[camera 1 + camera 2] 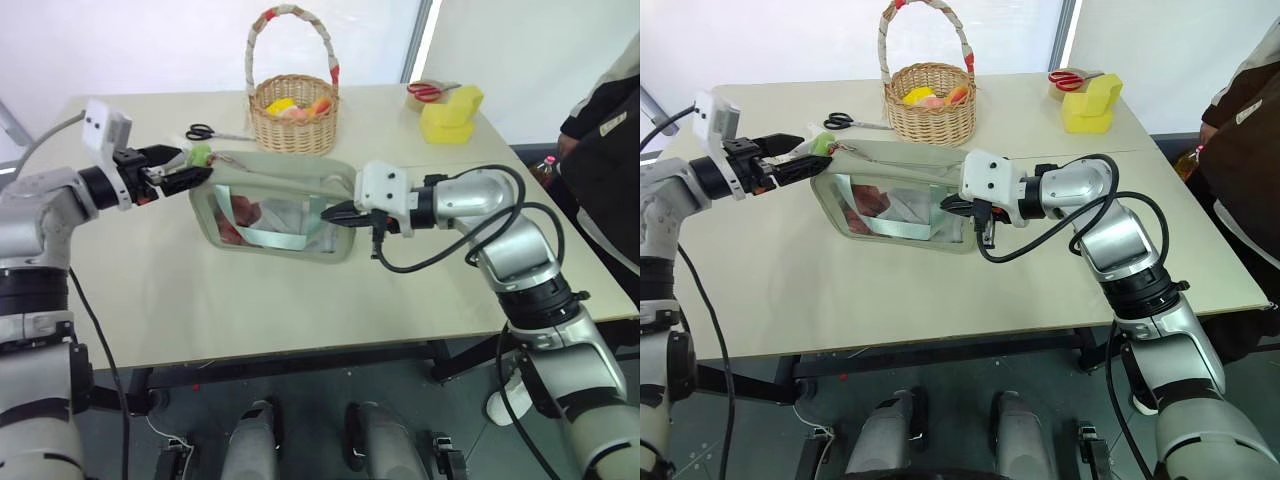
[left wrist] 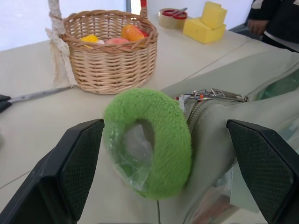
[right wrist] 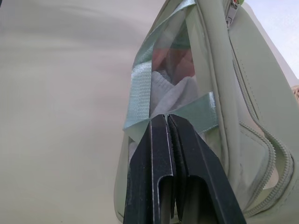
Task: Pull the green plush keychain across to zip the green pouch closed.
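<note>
Closest in, the right gripper (image 1: 340, 212) is pinched shut on the mint strap at the green pouch's (image 1: 300, 180) right end, steadying it. At the pouch's far-left corner the green plush keychain (image 2: 152, 140) sits between the spread fingers of the left gripper (image 1: 185, 170), not yet clamped. Zipper and pouch run left to right, so the pull likely goes rightward.
</note>
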